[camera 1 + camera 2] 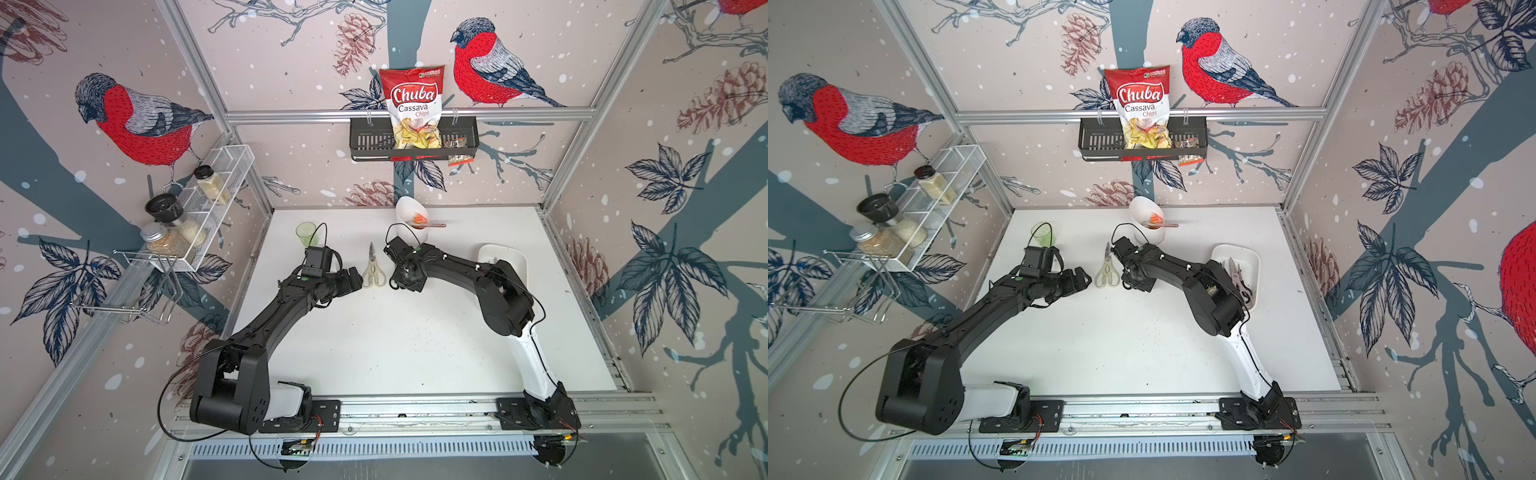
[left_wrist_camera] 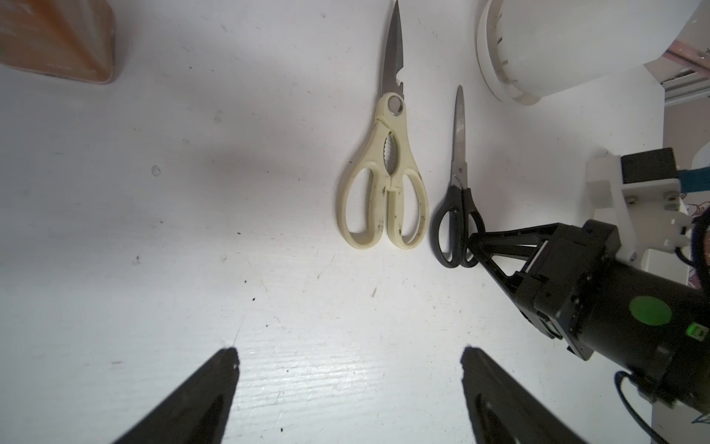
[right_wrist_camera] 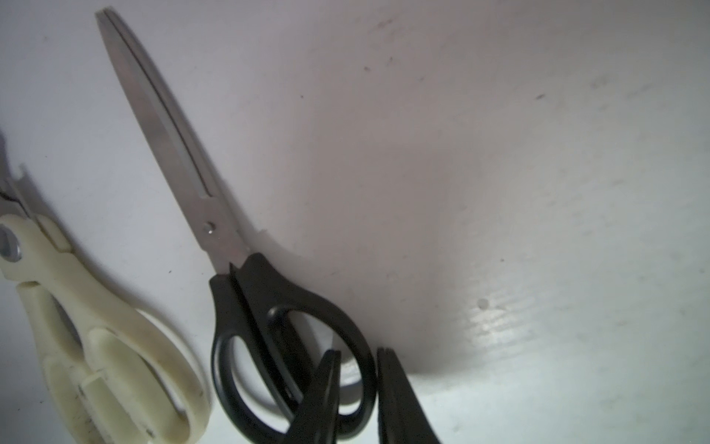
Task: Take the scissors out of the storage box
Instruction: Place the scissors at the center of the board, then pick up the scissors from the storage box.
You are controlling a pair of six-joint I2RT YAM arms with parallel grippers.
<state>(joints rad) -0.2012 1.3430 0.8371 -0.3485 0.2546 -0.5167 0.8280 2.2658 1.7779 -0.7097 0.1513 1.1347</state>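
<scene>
Cream-handled scissors (image 1: 373,270) (image 1: 1108,270) (image 2: 384,192) lie flat on the white table, blades pointing to the back wall. Just right of them lie smaller black-handled scissors (image 2: 457,215) (image 3: 269,307), hidden under the arm in both top views. My right gripper (image 3: 357,355) (image 1: 395,284) straddles the rim of one black handle loop, one finger inside it, jaws narrowly parted with a sliver of gap. My left gripper (image 2: 349,355) (image 1: 356,277) hovers open and empty just left of the cream pair. The storage box (image 1: 1246,251) (image 1: 513,253) sits at the right and holds more scissors (image 1: 1235,272).
A tall white slant-rimmed holder (image 1: 411,218) (image 2: 557,50) stands behind the right gripper, close to the black pair's tip. A green cup (image 1: 306,233) stands behind the left gripper. A wire shelf with jars (image 1: 199,208) and a black basket (image 1: 370,143) hang on the walls.
</scene>
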